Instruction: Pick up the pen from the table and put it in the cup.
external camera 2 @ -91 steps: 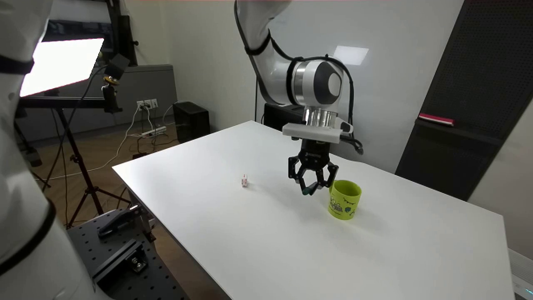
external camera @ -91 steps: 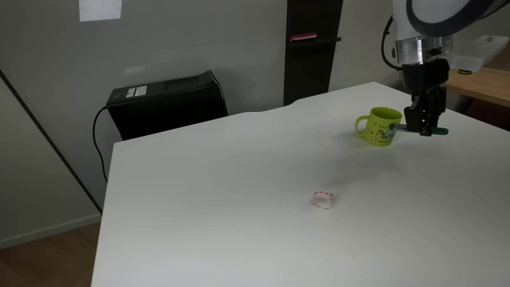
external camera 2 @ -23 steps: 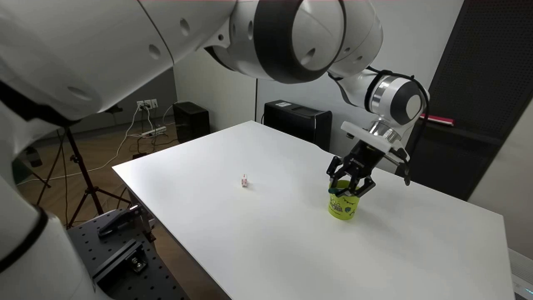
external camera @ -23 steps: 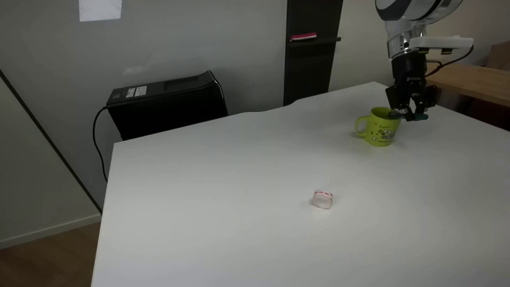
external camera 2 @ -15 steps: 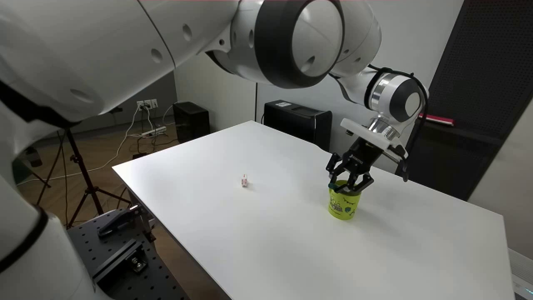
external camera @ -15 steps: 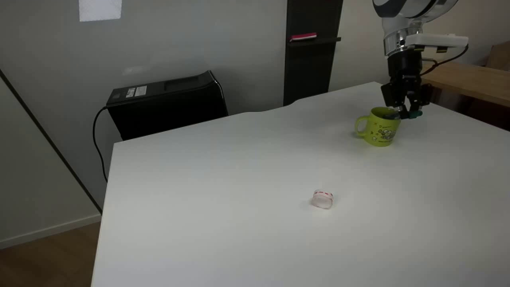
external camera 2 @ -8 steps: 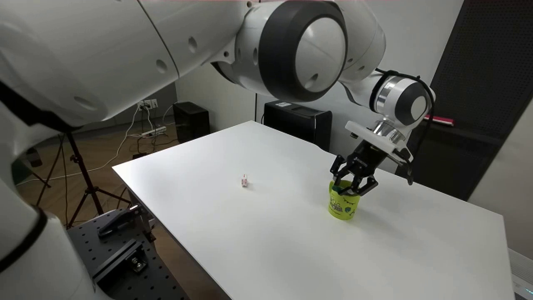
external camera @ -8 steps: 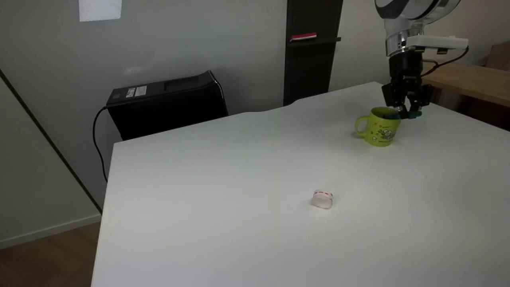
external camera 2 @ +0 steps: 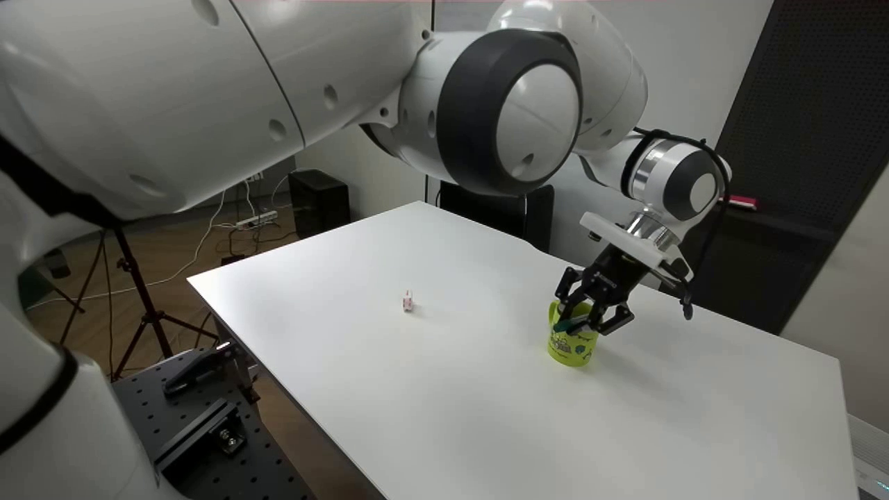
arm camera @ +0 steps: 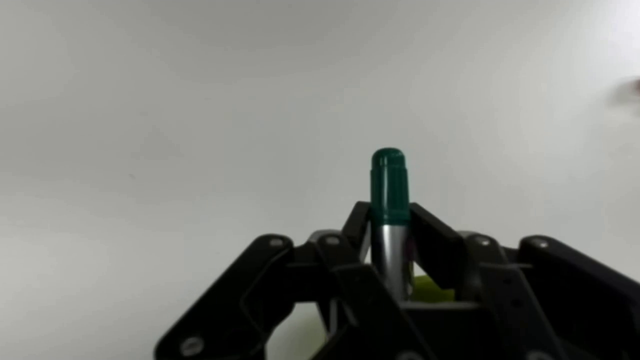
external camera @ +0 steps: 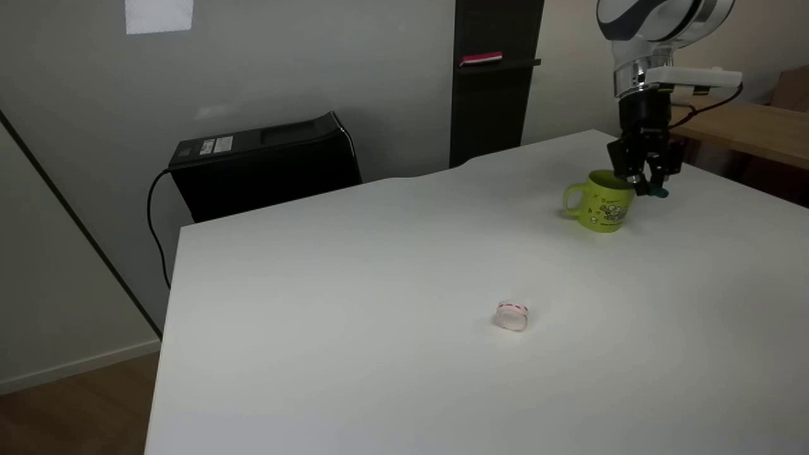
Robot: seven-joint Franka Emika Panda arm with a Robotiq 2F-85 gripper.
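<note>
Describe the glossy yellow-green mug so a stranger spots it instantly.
Find the large white table, then the black two-fingered gripper over it. The mug stands upright close by. Its yellow-green colour and side handle set it apart from the thin green-tipped silver pen the gripper holds.

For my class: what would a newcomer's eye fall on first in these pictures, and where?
Probably the bright yellow-green cup standing on the white table. Then the large white arm filling an exterior view's upper left, and the green-capped pen gripped by the end effector just right of centre in the wrist view.
</note>
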